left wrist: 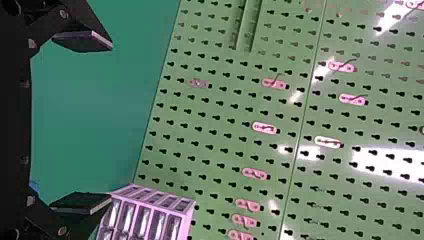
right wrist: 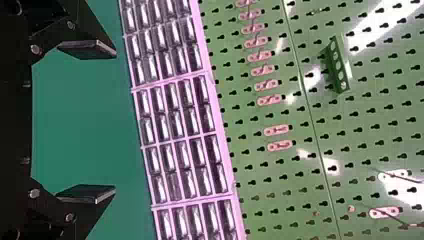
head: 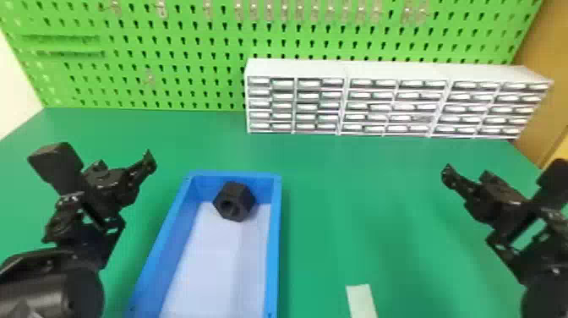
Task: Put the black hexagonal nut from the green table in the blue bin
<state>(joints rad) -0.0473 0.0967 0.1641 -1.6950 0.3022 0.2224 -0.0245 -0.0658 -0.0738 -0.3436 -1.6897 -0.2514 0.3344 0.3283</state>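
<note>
Blue bin (head: pixel 273 241) holds black nut (head: pixel 241 198); left gripper (head: pixel 123 163) and right gripper (head: pixel 468 175) gape, seemingly empty.

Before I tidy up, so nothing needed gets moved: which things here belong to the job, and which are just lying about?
Job:
- Blue bin
- Black hexagonal nut, inside it
- Green table

Just there:
- Pale strip
- White drawer cabinets
- Green pegboard

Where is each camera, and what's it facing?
Head view: on the head, looking forward and down at the blue bin and nut; left arm, right arm show.
Left wrist view: on that wrist, facing the pegboard; open left gripper shows.
Right wrist view: on that wrist, facing drawers and pegboard; open right gripper shows.
Both wrist views share pegboard and drawers.
</note>
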